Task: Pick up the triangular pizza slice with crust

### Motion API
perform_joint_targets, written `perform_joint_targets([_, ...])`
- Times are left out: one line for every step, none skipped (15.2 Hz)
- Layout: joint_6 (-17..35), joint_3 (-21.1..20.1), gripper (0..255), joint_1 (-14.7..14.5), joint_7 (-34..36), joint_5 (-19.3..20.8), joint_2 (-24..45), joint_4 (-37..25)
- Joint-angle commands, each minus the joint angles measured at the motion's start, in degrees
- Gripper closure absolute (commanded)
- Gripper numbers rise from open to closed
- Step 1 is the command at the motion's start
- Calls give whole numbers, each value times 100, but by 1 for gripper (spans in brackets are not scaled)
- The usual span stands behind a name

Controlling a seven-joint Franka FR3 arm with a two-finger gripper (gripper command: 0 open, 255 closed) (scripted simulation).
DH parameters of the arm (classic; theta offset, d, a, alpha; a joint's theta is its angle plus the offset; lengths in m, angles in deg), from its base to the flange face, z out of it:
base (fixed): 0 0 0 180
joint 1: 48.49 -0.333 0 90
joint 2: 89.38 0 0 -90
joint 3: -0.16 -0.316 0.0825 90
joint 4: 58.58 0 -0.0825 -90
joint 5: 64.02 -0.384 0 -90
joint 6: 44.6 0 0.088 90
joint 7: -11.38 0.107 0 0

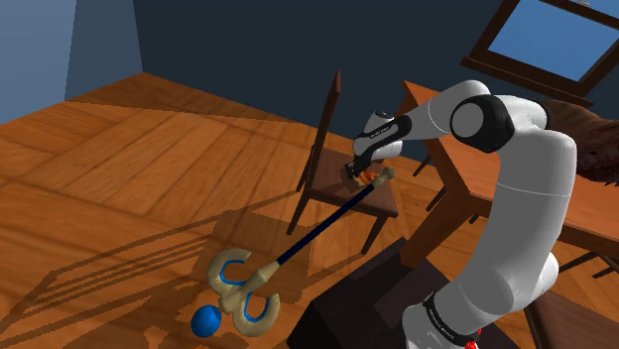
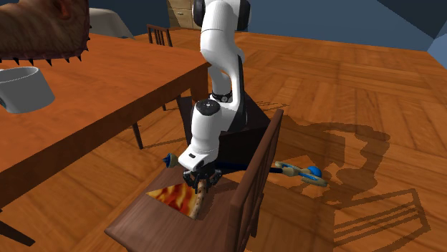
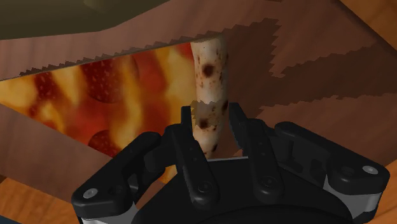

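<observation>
A triangular pizza slice (image 2: 175,195) with red and yellow topping (image 3: 95,95) lies on the dark wooden chair seat (image 2: 147,223). Its pale, brown-spotted crust (image 3: 210,70) runs along the edge nearest the chair back. My black gripper (image 2: 200,179) comes straight down onto the crust, and the two fingers (image 3: 191,127) clasp it from both sides. In the shoulder view the gripper (image 1: 365,174) sits over the seat (image 1: 347,195), with a bit of orange slice (image 1: 372,178) under it. Whether the slice has left the seat I cannot tell.
The chair back (image 2: 259,179) rises close beside the gripper. A long dark-blue stick toy (image 1: 303,238) with tan hooks and a blue ball (image 1: 205,320) slants from the floor up to the seat. A wooden table (image 2: 93,100) with a grey bowl (image 2: 25,89) stands beside the chair.
</observation>
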Motion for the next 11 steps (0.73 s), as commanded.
perform_joint_targets([3, -1, 255, 1, 0, -1, 3, -1])
perform_joint_targets([3, -1, 255, 0, 0, 0, 3, 0])
perform_joint_targets([3, 0, 255, 0, 0, 0, 2, 1])
perform_joint_targets([2, 0, 255, -1, 1, 0, 2, 0])
perform_joint_targets([3, 0, 255, -1, 2, 0, 1, 2])
perform_joint_targets([4, 0, 255, -2, 2, 0, 1, 3])
perform_joint_targets([4, 0, 255, -2, 2, 0, 1, 3])
perform_joint_targets([6, -1, 255, 1, 0, -1, 8, -3])
perform_joint_targets([-50, 6, 255, -6, -1, 6, -54, 3])
perform_joint_targets([-106, 13, 255, -12, -1, 13, -116, 9])
perform_joint_targets([-163, 19, 255, -18, -2, 21, -177, 12])
